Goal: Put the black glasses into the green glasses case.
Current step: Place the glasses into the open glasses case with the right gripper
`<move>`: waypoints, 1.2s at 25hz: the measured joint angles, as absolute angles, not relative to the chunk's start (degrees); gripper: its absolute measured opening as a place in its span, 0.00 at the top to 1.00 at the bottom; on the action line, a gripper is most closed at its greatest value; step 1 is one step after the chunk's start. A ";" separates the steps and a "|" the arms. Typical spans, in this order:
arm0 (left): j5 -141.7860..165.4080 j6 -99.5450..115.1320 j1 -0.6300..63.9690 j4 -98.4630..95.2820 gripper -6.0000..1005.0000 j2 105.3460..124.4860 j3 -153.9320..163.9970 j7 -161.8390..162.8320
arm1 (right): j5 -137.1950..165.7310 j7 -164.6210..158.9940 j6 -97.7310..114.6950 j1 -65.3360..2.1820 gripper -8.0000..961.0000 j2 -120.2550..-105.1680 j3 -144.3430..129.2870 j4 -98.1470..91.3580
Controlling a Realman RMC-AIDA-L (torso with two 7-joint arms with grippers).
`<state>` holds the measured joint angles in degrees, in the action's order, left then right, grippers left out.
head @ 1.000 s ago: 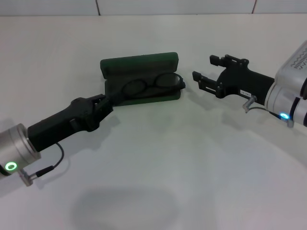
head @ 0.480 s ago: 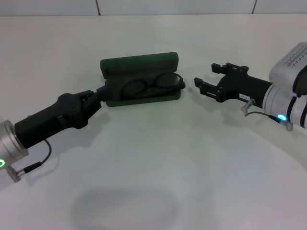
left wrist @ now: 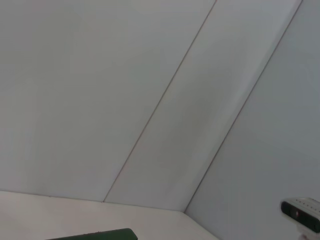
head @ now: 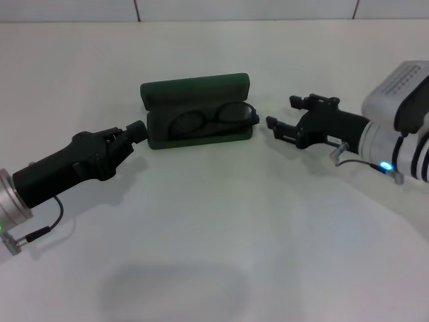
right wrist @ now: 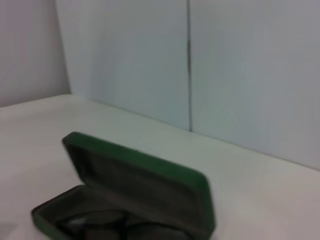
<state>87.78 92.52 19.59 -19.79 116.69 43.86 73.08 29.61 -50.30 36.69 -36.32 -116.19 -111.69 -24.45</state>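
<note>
I have drawn my left gripper [head: 137, 127], fingers together, off the green glasses case [head: 198, 114]; black glasses [head: 213, 117] lie inside, right gripper [head: 280, 118] spread nearby.

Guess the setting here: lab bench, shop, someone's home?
Likely a lab or test bench. A bare white table backed by plain pale wall panels, with only the open green glasses case holding the black glasses, and the left pincer and right pincer at either end.
</note>
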 joint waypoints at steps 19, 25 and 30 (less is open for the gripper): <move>87.81 92.55 19.60 -19.77 0.90 116.36 43.86 72.72 | 29.62 -50.72 36.13 -39.03 0.32 -116.26 -113.43 -24.03; 87.79 92.48 19.60 -19.77 0.90 116.28 43.86 72.45 | 29.62 -50.84 36.16 -39.76 0.32 -116.28 -113.65 -23.91; 87.69 92.29 19.62 -19.77 0.90 116.20 43.86 72.43 | 26.74 -50.81 34.74 -39.36 0.32 -116.28 -113.14 -23.79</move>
<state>87.69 92.29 19.62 -19.77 116.20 43.86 72.43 26.74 -50.81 34.74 -39.36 -116.28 -113.14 -23.79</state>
